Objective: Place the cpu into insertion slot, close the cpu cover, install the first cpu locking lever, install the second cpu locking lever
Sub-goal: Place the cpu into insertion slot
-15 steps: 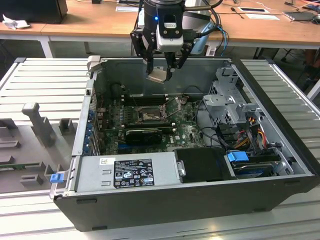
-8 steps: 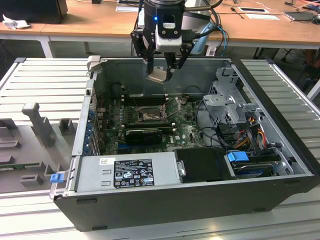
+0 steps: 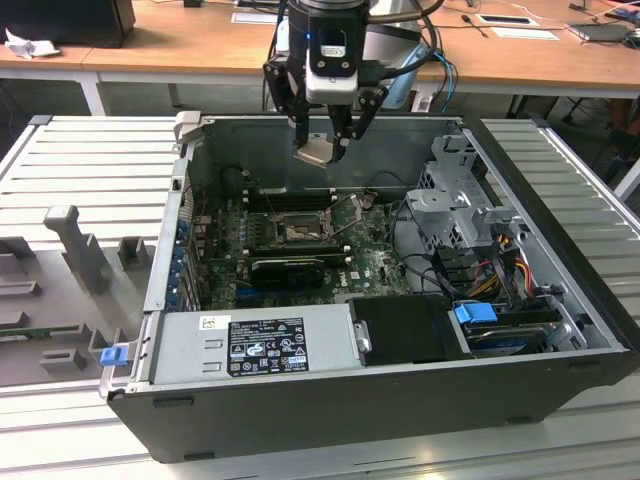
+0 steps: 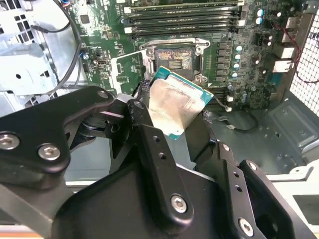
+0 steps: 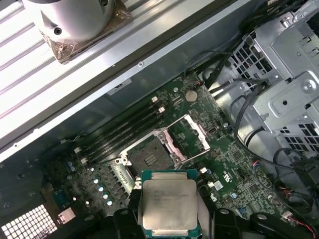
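Observation:
My gripper (image 3: 322,142) hangs above the back of the open computer case, shut on the cpu (image 3: 314,153), a small pale square chip held tilted between the black fingers. Both wrist views show the cpu (image 4: 177,105) (image 5: 168,203) in the gripper (image 4: 174,127) (image 5: 169,223), well above the board. Below it lies the insertion slot (image 3: 298,232) (image 4: 174,60) (image 5: 147,159), bare, with nothing in it. The cpu cover (image 5: 192,135) (image 3: 352,214) (image 4: 125,68) stands swung open beside the slot.
The green motherboard (image 3: 375,262) sits deep in the case, with memory slots (image 3: 285,197) behind the socket and a black card (image 3: 285,268) in front. A power supply (image 3: 265,345), a metal drive cage (image 3: 462,195) and cables (image 3: 490,270) flank it. Grey fixtures (image 3: 70,250) lie at the exterior view's left.

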Available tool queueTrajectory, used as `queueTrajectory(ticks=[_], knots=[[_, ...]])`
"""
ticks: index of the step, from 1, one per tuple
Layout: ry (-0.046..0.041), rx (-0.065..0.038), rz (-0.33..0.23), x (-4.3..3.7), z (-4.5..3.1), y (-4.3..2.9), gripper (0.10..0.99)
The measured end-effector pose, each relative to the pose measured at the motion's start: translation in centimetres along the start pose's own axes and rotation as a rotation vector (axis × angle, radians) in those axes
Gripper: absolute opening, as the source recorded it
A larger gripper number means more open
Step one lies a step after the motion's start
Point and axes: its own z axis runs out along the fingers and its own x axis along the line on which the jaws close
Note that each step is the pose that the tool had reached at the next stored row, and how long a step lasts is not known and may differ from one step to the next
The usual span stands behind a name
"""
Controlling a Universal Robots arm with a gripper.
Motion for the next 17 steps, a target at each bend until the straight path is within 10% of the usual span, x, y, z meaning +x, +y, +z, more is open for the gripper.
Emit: queueTrajectory(ticks=[9,17], knots=[[-0.0127,-0.003,0.143,0.0,0.04,0.0,0.529],[-0.0129,-0.003,0.144,-0.01,0.47,-0.04,0.529]])
